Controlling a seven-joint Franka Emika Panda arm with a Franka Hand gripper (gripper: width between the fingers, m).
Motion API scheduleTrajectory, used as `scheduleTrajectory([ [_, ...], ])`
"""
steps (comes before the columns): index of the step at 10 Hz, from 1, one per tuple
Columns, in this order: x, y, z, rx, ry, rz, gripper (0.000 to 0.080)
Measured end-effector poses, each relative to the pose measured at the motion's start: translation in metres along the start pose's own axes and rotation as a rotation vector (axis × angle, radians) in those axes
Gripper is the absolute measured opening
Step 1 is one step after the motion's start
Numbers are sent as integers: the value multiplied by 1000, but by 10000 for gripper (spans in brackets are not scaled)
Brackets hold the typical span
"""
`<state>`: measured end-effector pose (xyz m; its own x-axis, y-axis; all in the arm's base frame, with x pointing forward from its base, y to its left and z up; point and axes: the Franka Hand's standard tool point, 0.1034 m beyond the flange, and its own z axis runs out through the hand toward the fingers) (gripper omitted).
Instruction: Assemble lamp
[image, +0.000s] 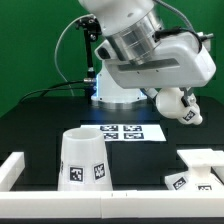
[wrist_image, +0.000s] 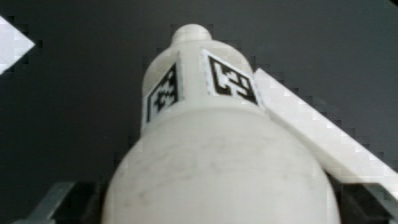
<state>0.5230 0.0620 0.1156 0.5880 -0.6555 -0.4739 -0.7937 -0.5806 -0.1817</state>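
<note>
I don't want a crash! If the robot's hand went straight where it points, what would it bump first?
Probably the black table: beyond the bulb the hand holds, only dark tabletop shows, though depth is unclear.

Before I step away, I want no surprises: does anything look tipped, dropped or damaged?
Nothing stands out. The shade stands upright on the table. The base sits at the exterior view's right. The bulb is held in the tool, tilted, above the table. No damage is visible.
</note>
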Motion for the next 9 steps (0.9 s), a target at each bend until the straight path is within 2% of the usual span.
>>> scheduleTrajectory([
  [2, -2, -8, 0, 24, 140, -9, 574],
  [3, -4, -13, -9, -12, 193, -59, 574],
  [4, -4, -23, -25, -49, 272, -139, 574],
  [5, -3, -38, -39, -125, 349, -259, 574],
  [6, -7, -51, -42, -165, 400, -337, 574],
  [7, -13, -63, -36, -114, 468, -309, 574],
  [9, -22, -69, -27, -50, 546, -331, 574],
])
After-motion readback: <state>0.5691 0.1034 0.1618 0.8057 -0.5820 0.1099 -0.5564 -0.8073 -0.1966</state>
